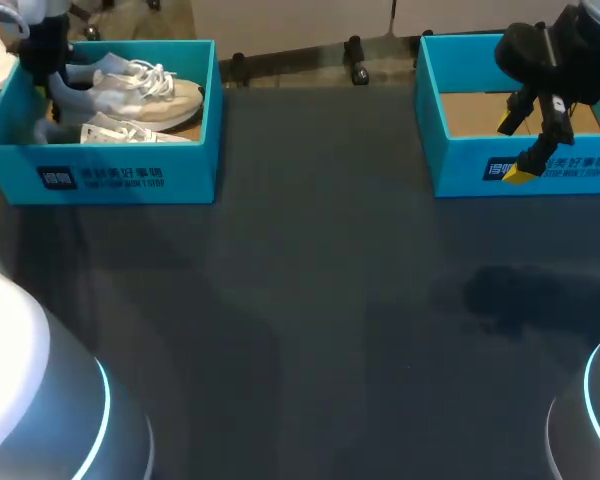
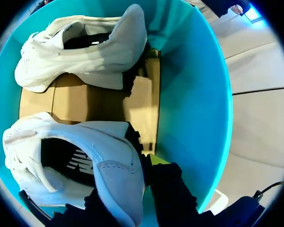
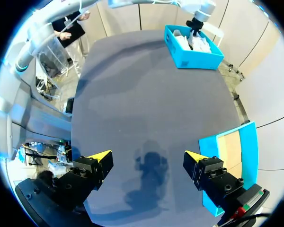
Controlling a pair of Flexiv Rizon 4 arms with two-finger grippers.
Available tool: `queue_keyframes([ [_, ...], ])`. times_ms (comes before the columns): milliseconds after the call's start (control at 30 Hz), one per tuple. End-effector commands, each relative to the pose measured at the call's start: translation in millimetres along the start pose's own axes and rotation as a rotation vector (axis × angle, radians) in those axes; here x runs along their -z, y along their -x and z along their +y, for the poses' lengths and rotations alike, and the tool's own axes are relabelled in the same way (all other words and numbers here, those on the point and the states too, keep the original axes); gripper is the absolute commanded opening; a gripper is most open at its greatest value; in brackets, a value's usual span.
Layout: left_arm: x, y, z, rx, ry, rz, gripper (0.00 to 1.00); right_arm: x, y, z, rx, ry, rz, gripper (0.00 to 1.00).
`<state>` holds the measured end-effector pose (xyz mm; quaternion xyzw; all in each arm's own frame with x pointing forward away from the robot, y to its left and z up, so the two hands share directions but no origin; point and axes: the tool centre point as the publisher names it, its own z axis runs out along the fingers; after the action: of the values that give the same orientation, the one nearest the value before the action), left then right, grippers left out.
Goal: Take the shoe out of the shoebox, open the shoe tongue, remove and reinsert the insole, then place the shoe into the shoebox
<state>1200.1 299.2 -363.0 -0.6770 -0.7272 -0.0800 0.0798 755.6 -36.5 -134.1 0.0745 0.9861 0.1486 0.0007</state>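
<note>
Two white shoes lie in the left teal shoebox (image 1: 130, 178): one (image 1: 140, 92) at the back, one (image 1: 130, 131) at the front. My left gripper (image 1: 52, 95) is down inside the box's left end. In the left wrist view the left gripper (image 2: 128, 183) is shut on the heel of the nearer shoe (image 2: 75, 156), one finger (image 2: 168, 189) outside it with its yellow tip showing. The other shoe (image 2: 80, 52) lies ahead. My right gripper (image 1: 515, 148) hangs open above the front wall of the right shoebox (image 1: 460, 165), with nothing in the right gripper (image 3: 148, 156).
The right shoebox (image 3: 225, 156) shows only its brown cardboard floor. Dark table (image 1: 310, 300) spreads between the two boxes. The left shoebox (image 3: 194, 47) stands at the far end of the table in the right wrist view.
</note>
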Motion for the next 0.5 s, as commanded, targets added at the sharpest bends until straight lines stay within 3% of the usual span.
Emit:
queue_keyframes([
  [33, -6.2, 1.6, 9.0, 0.000, -0.012, 0.001, 0.00, -0.3, 1.7, 1.1, 0.000, -0.004, 0.003, 1.00],
  [400, -13.3, 6.1, 5.6, -0.012, -0.024, 0.007, 0.00, -0.3, 1.7, 1.1, 0.000, -0.004, 0.003, 1.00],
  [433, -13.2, 6.2, 5.3, -0.013, -0.024, 0.006, 0.07, -0.3, 1.7, 1.1, 0.000, -0.004, 0.003, 1.00],
  [467, -12.8, 6.3, 5.0, -0.014, -0.024, 0.006, 0.32, -0.3, 1.7, 1.1, 0.000, -0.004, 0.003, 1.00],
  [500, -12.4, 6.3, 4.7, -0.014, -0.024, 0.005, 0.45, -0.3, 1.7, 1.1, 0.000, -0.004, 0.003, 1.00],
])
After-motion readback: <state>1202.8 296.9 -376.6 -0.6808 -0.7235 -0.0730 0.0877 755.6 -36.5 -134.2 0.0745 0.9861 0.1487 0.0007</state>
